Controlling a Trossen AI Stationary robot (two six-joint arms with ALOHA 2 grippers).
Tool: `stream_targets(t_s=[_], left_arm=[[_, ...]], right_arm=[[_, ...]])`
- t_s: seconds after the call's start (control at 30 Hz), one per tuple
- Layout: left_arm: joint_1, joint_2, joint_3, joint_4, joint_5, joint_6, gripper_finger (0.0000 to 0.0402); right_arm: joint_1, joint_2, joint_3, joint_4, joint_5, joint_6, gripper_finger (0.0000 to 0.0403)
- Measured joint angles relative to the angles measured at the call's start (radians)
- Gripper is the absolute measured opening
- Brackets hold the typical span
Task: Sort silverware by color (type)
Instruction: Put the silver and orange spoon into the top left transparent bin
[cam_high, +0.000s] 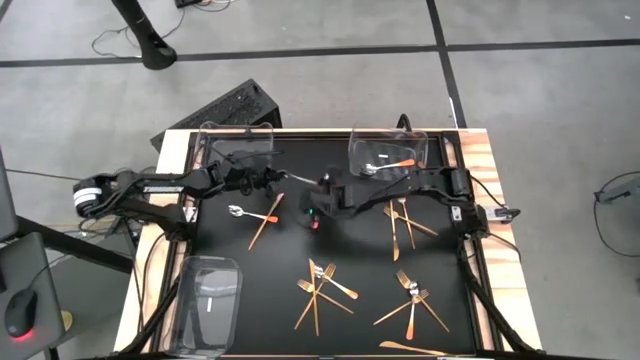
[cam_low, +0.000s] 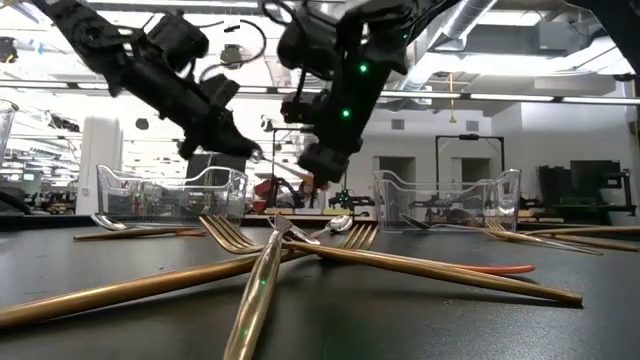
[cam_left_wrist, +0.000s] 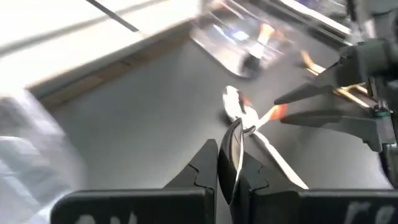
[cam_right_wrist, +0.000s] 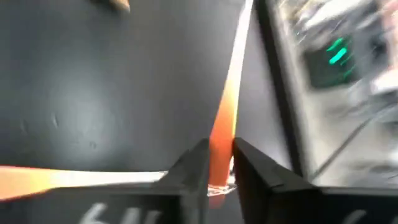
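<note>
With both dark arms meeting mid-table above the black mat (cam_high: 350, 250), I read this as a hand-over of one silver-headed spoon with an orange-red handle (cam_right_wrist: 222, 124). It hangs in the air between the two tools. The left gripper (cam_high: 275, 180) is clenched on the silver end and the right gripper (cam_high: 318, 193) sits at the orange handle. I can't tell whether the right is clamped or has let go. Next move as I see it: get the right one clear, back it off straight along the handle, then have the left carry the spoon to a tray. The clear plastic rectangular tray at the far right (cam_high: 390, 150) already holds a matching spoon. Two more clear trays sit far left (cam_high: 237, 145) and near left (cam_high: 208, 295). Gold forks and slim gold knives (cam_high: 320, 285) lie scattered loose on the mat. Beyond the table: grey concrete floor with black tape lines and an open lab hall behind.
</note>
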Motion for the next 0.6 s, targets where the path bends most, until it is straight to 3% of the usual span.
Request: stream_targets(t_s=[0.17, 0.3, 0.6], left_arm=[[0.001, -0.192, 0.001, -0.166, -0.257, 0.035, 0.0], [0.005, -0.348, 0.001, -0.37, -0.484, 0.036, 0.0], [0.049, -0.669, 0.001, -0.554, -0.537, 0.031, 0.0]], right_arm=[[-0.034, -0.047, -0.035, -0.021, -0.091, 0.07, 0.0199], [-0.034, -0.064, -0.085, 0.006, -0.105, 0.113, 0.0244], [-0.04, -0.061, -0.169, 0.119, -0.155, 0.17, 0.0247]])
